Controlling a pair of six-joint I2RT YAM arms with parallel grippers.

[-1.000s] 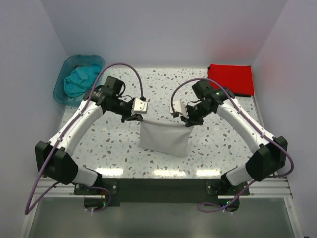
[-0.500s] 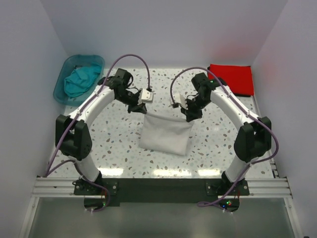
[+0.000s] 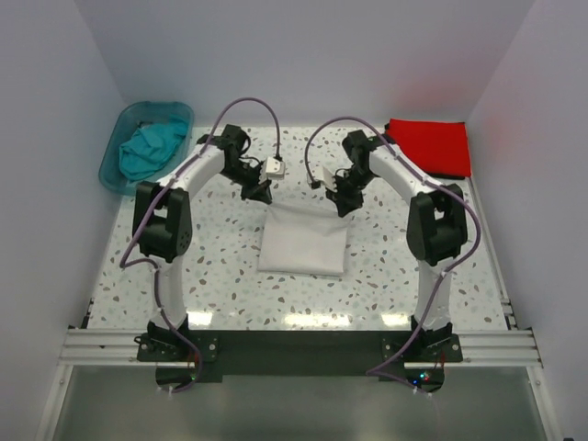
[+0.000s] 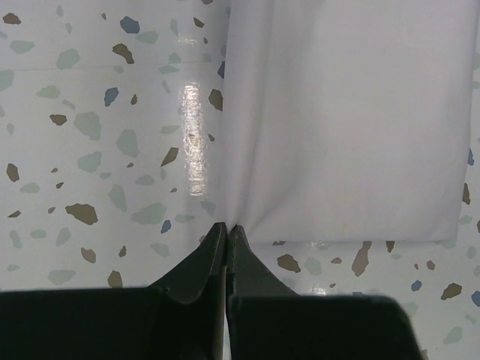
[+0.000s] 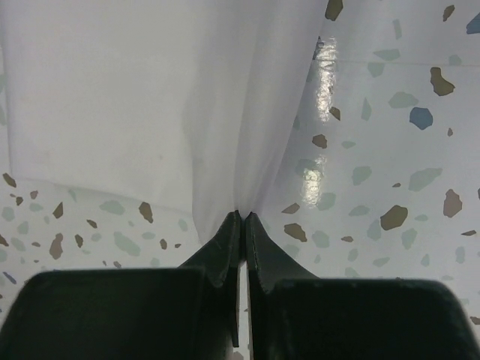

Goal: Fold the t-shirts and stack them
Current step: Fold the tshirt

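Top external view: bare table [image 3: 184,248] rings the folded white shirt [image 3: 303,241] at centre. The red shirt [image 3: 429,145] sits at 2 o'clock against the edge, and the teal shirt [image 3: 152,147] is bunched in the tub [image 3: 124,129] at 10. Only the wrist views show the pinches: left claw [image 4: 226,229] and right claw [image 5: 241,217] are clamped on the white shirt's far corners, and the rest of the cloth runs off-frame.

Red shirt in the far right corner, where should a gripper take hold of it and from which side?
Pinch the red shirt at its near left corner, coming from the near left. It lies folded flat, close to the back wall and right wall, so probably only those edges are open.
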